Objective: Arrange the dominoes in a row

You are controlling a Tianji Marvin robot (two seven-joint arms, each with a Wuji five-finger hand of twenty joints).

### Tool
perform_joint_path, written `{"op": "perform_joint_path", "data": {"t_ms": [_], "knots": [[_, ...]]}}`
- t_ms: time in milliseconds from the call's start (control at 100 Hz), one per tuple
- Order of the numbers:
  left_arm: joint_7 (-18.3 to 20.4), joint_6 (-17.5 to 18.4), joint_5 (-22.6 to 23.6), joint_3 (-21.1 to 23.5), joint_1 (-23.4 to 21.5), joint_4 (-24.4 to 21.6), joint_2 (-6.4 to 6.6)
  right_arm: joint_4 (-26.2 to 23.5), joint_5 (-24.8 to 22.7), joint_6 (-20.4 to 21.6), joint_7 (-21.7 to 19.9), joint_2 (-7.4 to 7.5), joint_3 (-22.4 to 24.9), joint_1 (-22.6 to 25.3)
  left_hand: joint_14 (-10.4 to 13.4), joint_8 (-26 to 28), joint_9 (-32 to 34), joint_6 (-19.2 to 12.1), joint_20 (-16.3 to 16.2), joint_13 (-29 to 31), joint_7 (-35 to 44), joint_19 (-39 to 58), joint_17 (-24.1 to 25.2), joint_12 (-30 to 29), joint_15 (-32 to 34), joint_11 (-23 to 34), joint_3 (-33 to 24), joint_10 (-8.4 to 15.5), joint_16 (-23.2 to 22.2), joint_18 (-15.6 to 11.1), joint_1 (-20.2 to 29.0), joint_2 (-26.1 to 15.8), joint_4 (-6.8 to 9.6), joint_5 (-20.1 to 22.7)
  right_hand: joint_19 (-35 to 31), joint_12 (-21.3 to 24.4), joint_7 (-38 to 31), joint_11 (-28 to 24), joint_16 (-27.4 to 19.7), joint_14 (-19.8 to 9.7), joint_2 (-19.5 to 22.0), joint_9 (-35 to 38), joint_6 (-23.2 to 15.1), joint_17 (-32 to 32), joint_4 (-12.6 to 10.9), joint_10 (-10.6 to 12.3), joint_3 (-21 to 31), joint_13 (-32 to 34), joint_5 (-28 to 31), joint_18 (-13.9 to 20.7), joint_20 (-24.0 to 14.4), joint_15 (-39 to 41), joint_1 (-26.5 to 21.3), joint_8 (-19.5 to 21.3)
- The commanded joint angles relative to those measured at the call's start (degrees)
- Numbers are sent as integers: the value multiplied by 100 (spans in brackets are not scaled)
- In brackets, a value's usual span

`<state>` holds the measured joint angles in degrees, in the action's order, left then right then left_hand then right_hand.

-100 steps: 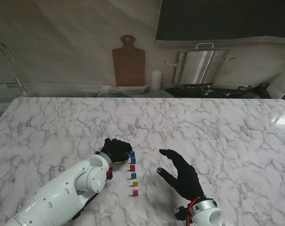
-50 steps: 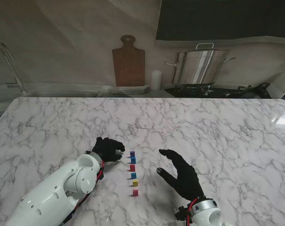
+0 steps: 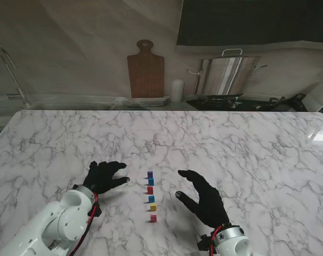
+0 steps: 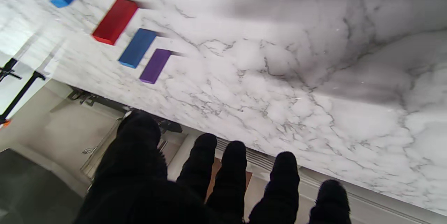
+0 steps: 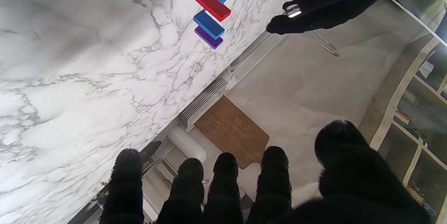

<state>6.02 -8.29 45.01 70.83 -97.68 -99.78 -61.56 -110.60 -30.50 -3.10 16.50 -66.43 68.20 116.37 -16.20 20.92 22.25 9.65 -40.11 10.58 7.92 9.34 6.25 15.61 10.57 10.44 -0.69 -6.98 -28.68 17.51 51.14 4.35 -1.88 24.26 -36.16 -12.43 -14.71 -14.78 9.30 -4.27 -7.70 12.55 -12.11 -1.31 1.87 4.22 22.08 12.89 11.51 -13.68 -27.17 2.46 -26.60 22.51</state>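
Left hand (image 3: 104, 177): fingers spread, nothing in it, no contact with any domino, sitting left of the row with a clear gap. Right hand (image 3: 202, 198): fingers apart and slightly curled, empty, right of the row, not touching it.

Dominoes stand in a line on the marble table (image 3: 246, 144) between the hands, farthest to nearest: purple domino (image 3: 149, 174), blue domino (image 3: 150, 181), red domino (image 3: 150, 190), second blue domino (image 3: 151, 199), yellow domino (image 3: 153, 207), pink domino (image 3: 153, 218).

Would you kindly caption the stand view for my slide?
Six coloured dominoes stand in a row between the open left hand and open right hand.
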Motion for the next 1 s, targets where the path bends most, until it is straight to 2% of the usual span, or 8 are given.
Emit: {"op": "perform_joint_path", "data": {"t_ms": [0,170,290,410,440,620,870,990], "knots": [[-7,110,-25,48,-300,-181,16,14,-45,-25,20,-2,-28,15,-44,-141,-376,84,341,-176,-195,-327,-13,-139,-199,-174,142,-83,176,99,-62,-333,112,-314,-19,-20,1,-54,-65,-156,228,-146,-99,-56,-162,49,-89,-72,-213,199,-99,-109,5,77],[-150,418,-198,412,-1009,-681,-16,24,-103,-12,55,0,-62,18,29,-158,-1032,132,1412,-865,-412,-778,-129,-269,-627,-496,164,-140,527,104,-279,-536,125,-857,0,-19,6,-50,-66,-168,224,-143,-95,-68,-164,61,-89,-80,-212,206,-92,-113,-2,76],[-442,589,-193,581,-1459,-932,-61,57,-273,-24,129,7,-93,9,39,-154,-1223,145,1740,-1008,-471,-878,-120,-291,-803,-628,182,-184,662,235,-405,-668,130,-1022,35,-19,13,-47,-73,-172,233,-144,-97,-114,-182,59,-55,-126,-220,212,-80,-132,-57,75],[-897,768,-276,637,-1814,-1050,-137,53,-295,-1,180,1,-102,22,55,-155,-1377,113,2206,-1008,-568,-969,-125,-324,-952,-787,190,-193,955,332,-509,-791,137,-1289,225,-12,34,-31,-84,-231,235,-162,-103,-223,-301,67,55,-178,-234,271,20,-149,-77,71],[-994,813,-294,644,-1889,-1070,-152,48,-304,9,186,2,-105,27,53,-146,-1410,109,2454,-1013,-586,-947,-136,-333,-933,-823,183,-192,1159,341,-535,-815,139,-1319,277,-10,40,-26,-88,-259,229,-175,-111,-253,-322,92,67,-196,-242,301,49,-156,-59,70],[-1554,1032,-357,608,-2213,-1113,-240,99,-405,90,184,22,-163,0,105,-166,-1656,76,2906,-1013,-667,-1040,-146,-436,-1077,-1076,196,-144,1572,297,-577,-955,147,-1521,722,53,103,84,-197,-429,192,-190,-121,-332,-311,199,97,-356,-298,590,360,-253,61,70],[-1894,1174,-418,505,-2432,-1040,-289,240,-450,248,97,53,-195,-77,151,-455,-1733,58,3527,-1054,-888,-1060,-159,-1065,-1153,-1197,198,-108,2155,275,-598,-1068,164,-1668,1381,348,382,529,-487,-656,138,-209,-127,-384,-186,336,106,-651,-479,1000,968,-323,263,66],[-1980,1187,-568,472,-2465,-1007,-318,318,-455,334,55,66,-209,-112,187,-580,-1757,62,3593,-1066,-918,-1069,-158,-1182,-1181,-1249,185,-78,2234,219,-579,-1090,171,-1678,1668,502,682,738,-578,-675,140,-213,-129,-336,-150,375,101,-734,-485,1031,1188,-333,410,8]]}}
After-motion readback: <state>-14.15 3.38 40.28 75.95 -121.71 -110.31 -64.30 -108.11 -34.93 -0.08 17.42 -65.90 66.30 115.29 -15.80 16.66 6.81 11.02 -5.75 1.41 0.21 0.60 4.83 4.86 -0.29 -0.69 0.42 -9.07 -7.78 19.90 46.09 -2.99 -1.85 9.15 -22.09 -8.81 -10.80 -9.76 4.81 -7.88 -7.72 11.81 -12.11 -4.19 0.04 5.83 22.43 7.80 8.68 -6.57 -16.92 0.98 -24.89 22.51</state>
